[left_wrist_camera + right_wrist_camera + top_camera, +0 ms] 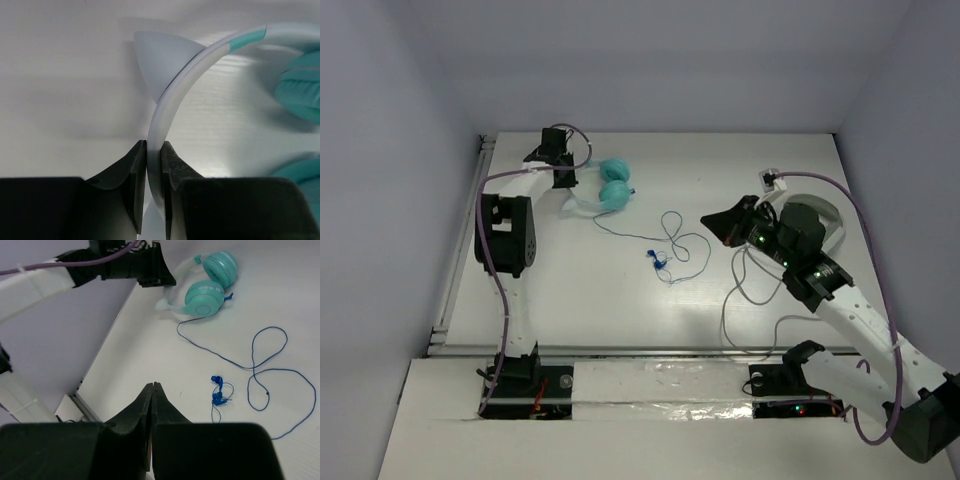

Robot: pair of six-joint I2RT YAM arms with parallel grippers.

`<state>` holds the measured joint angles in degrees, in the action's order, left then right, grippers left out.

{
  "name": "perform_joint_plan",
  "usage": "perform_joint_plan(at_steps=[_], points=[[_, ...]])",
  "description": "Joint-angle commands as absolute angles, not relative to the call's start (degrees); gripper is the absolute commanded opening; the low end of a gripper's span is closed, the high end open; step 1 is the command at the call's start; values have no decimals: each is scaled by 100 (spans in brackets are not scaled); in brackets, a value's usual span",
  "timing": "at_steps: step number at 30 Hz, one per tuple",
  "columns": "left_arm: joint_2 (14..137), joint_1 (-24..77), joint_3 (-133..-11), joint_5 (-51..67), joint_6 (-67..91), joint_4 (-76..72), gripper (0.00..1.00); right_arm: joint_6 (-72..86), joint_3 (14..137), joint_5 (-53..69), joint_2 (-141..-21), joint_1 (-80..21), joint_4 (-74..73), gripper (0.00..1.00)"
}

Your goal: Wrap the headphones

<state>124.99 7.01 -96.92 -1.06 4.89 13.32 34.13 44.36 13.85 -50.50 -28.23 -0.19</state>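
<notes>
The headphones lie at the back left of the table, with two teal earcups (615,185) and a white headband (577,206). My left gripper (567,186) is shut on the headband (167,105), which passes between its fingers; an earcup (300,90) shows to the right. The thin blue cord (672,232) runs from the earcups in loose loops across the table to its blue earbuds. My right gripper (713,222) is shut and empty, hovering right of the cord loops. Its view shows the headphones (205,297), cord (265,365) and earbuds.
Larger grey-white headphones (828,215) sit under my right arm, their grey cable (738,295) trailing toward the front edge. A metal rail (457,250) runs along the table's left edge. Walls stand behind and to both sides.
</notes>
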Motion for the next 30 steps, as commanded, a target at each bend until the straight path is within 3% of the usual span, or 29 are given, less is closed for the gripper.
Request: perform_joint_plan(at_steps=[1, 4, 7, 8, 11, 15, 17, 25, 30], points=[[10937, 721, -9677, 588, 808, 1634, 0, 3279, 4508, 1740, -5491, -2874, 676, 0], [10426, 721, -9589, 1124, 1107, 1784, 0, 3112, 4605, 2030, -5843, -2874, 914, 0], [9872, 721, -9379, 1528, 1362, 1837, 0, 2831, 4825, 2364, -6397, -2874, 1168, 30], [9644, 721, -9326, 1634, 1406, 1828, 0, 2717, 4973, 2486, -6555, -2874, 1186, 48], [9248, 721, -9158, 1968, 1547, 1846, 0, 2251, 5176, 2576, -7057, -2874, 1205, 66], [8869, 721, -9105, 2442, 1652, 1863, 0, 1662, 5545, 2426, -7382, -2874, 1222, 83], [8667, 721, -9097, 2766, 1748, 1828, 0, 1354, 5590, 2365, -7567, -2874, 1353, 87], [7981, 721, -9131, 3401, 2223, 1556, 0, 1564, 5599, 2892, -8306, -2874, 2125, 87], [7796, 721, -9606, 3524, 2312, 1713, 0, 1985, 4976, 3232, -8446, -2874, 2951, 83]])
